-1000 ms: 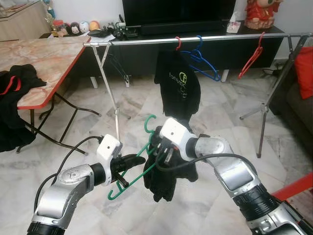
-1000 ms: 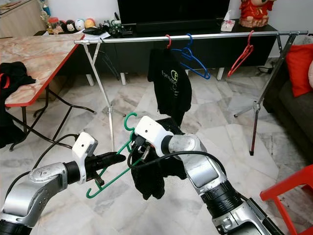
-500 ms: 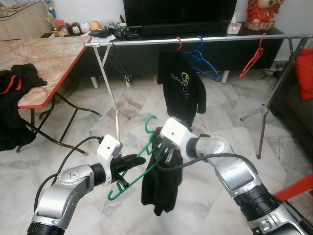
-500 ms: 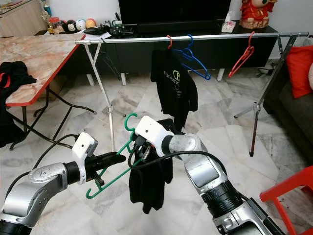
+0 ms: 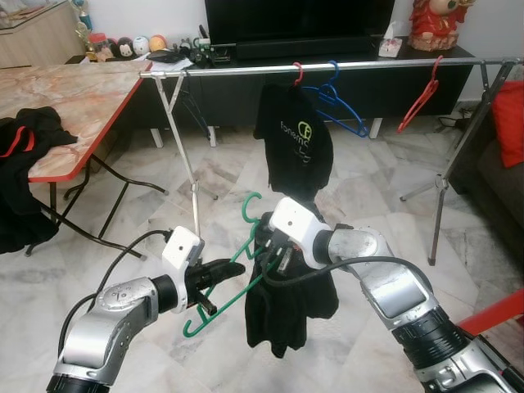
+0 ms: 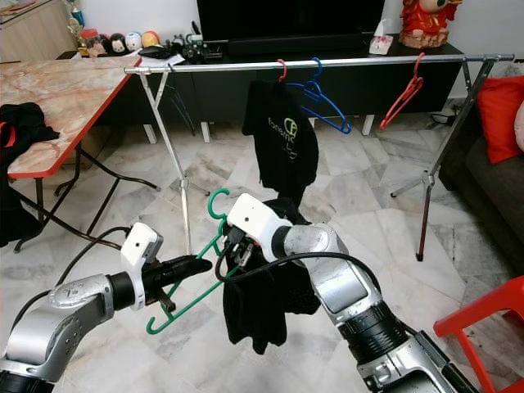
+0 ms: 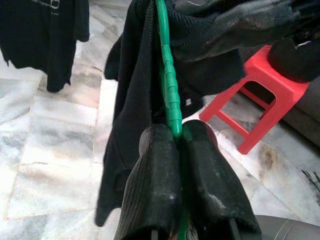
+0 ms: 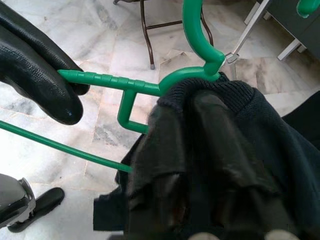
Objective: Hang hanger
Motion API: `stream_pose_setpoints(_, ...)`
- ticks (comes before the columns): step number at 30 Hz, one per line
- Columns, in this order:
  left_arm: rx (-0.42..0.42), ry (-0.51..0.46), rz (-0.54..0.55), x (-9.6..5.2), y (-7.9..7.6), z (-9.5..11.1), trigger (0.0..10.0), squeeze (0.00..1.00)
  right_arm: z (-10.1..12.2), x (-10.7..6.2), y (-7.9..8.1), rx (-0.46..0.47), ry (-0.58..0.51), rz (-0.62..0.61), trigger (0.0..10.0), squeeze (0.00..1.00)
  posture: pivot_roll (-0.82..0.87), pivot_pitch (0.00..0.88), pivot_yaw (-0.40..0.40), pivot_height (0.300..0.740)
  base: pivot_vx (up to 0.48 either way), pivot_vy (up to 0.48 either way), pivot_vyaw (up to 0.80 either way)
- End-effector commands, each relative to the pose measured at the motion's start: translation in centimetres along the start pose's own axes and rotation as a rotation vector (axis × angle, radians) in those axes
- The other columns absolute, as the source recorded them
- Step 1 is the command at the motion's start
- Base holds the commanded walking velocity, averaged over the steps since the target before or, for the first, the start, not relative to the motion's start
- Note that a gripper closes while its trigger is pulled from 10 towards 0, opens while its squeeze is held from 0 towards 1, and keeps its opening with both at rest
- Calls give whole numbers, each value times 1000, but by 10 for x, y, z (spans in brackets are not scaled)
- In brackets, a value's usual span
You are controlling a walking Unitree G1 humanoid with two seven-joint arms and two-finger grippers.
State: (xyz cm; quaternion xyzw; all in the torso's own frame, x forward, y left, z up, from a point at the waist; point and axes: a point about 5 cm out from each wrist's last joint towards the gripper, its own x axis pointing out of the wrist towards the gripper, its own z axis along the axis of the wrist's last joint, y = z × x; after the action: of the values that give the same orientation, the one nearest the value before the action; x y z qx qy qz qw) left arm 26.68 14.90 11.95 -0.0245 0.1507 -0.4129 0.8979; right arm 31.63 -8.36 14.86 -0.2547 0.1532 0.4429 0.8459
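Since the earlier frames, the black garment (image 5: 286, 303) has dropped and spread below the green hanger (image 5: 233, 274), now draping lower and wider. Left end effector (image 5: 232, 267) pinches one arm of the hanger between closed fingers; right end effector (image 5: 274, 254) clamps the garment's collar near the hook. Hanger's long axis slopes from lower left up to the hook, which points upward. Silver rail (image 5: 327, 65) lies well ahead and above, so both arms, bent and held low at mid-body, must rise forward.

green hanger (image 5: 221, 288), black garment (image 5: 291, 307), red stool (image 7: 270, 95)
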Motion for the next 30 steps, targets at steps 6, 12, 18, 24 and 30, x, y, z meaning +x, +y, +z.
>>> stream_pose_setpoints(6,38,-61,-13,-2,-4,14,10000,0,12,0,1,-36,-35,1,10000,878,-89,13,42,740,0,0,0)
stream_pose_setpoints(12,37,-64,-13,-2,-4,14,10000,0,12,0,1,-39,-33,2,10000,878,-89,14,42,740,0,0,0)
stream_pose_setpoints(18,36,-70,-4,-2,-3,14,10000,0,11,-1,1,-37,-28,2,10000,1000,-93,14,42,740,0,0,0)
stream_pose_setpoints(24,34,-71,2,-2,-2,14,10000,0,11,-2,1,-39,-29,3,10000,1000,-93,14,42,740,0,0,0)
stream_pose_setpoints(30,30,-74,15,-2,0,13,10000,0,7,-9,5,-35,-19,14,10000,1000,-94,14,40,740,0,0,0)
